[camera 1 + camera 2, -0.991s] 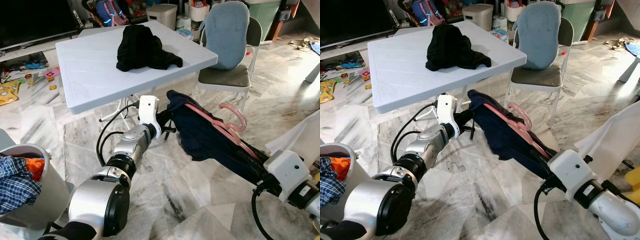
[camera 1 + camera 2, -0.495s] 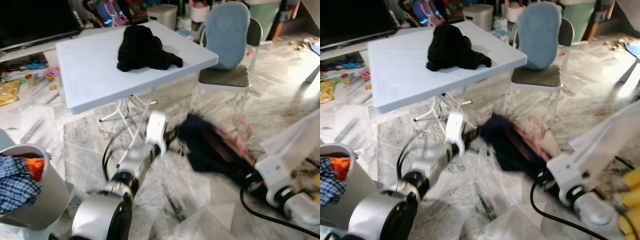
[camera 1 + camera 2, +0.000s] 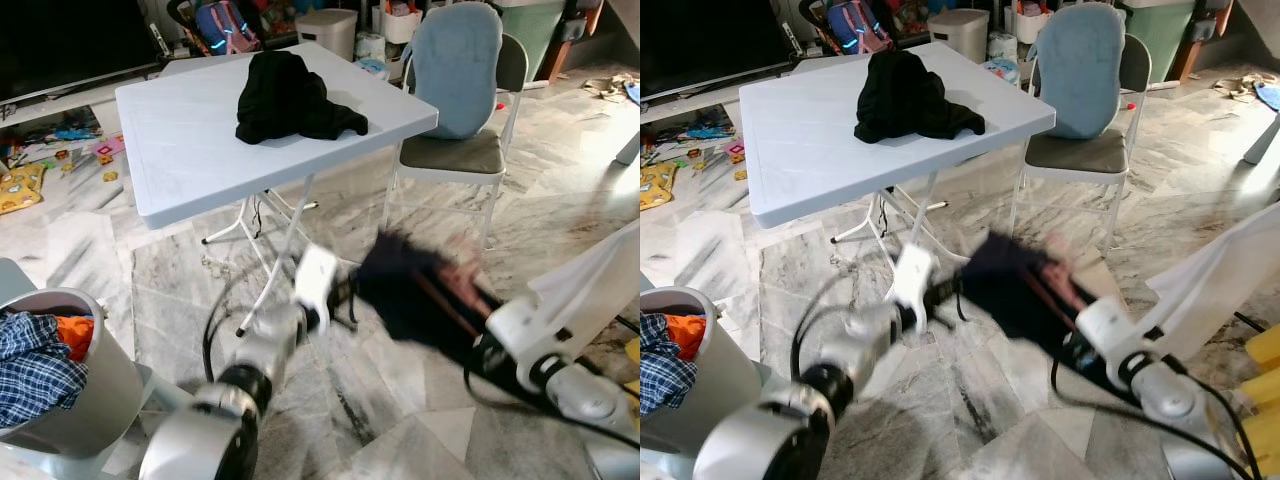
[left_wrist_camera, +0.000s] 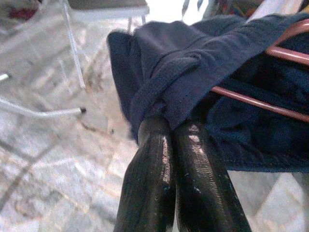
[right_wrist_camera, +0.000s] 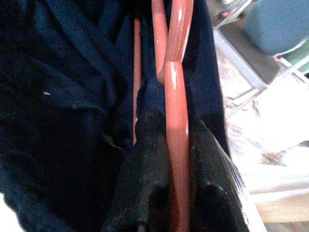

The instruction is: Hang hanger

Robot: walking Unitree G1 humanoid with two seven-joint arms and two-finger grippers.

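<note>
- Judging by the two wrist views, I expect the pink plastic hanger to behave as a stiff, light frame, while the dark navy garment draped over it is soft, limp and free to slide along the bars.
- My right claw is clamped on one of the hanger's pink bars, with dark cloth bunched around the fingers; that rigid bar is the place I would trust for a hold, since the cloth alone would give and sag.
- My left claw has its two black fingers pressed together on a folded edge of the navy garment, pinching fabric and not the frame; I judge that hold fine for steadying the cloth but poor for carrying.
- The smooth plastic looks slippery, so a tilt could let the garment creep off one shoulder.
- The hanger and its garment hang in the air between my two arms, low over the marble floor, near to me and just this side of the white folding surface; the head views are blurred here, so the hook's shape is unclear.
- A black crumpled garment lies on that surface, and a blue-cushioned chair stands far right.
</note>
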